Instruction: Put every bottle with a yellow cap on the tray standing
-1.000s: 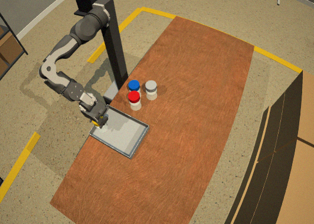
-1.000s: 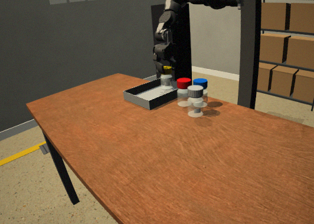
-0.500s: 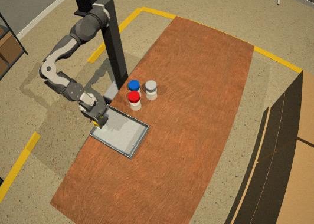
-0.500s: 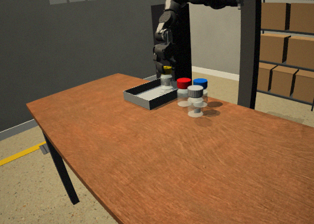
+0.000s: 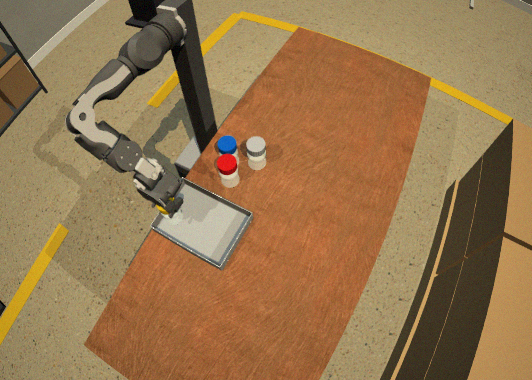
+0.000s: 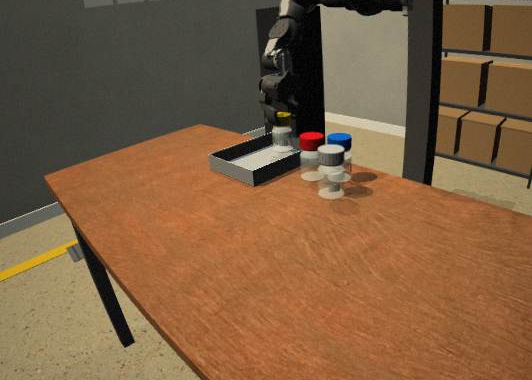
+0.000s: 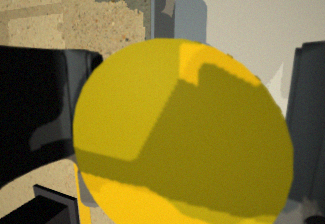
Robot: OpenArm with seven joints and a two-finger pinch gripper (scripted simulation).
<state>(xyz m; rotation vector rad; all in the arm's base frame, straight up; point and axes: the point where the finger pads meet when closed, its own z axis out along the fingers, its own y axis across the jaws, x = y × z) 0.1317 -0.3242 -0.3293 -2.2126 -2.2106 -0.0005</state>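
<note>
My gripper (image 5: 167, 205) is shut on the yellow-capped bottle (image 6: 282, 132), which stands upright at the far corner of the grey tray (image 5: 205, 223), its base at or just above the tray floor. In the wrist view the yellow cap (image 7: 182, 135) fills the frame between my dark fingers. The tray also shows in the exterior view (image 6: 255, 161). A red-capped bottle (image 5: 228, 170), a blue-capped bottle (image 5: 227, 147) and a grey-capped bottle (image 5: 256, 152) stand upright on the table beside the tray.
The arm's dark post (image 5: 192, 70) rises just behind the three bottles at the table edge. The tray sits at the table's edge. Shelves with cardboard boxes (image 6: 480, 80) stand beyond the table.
</note>
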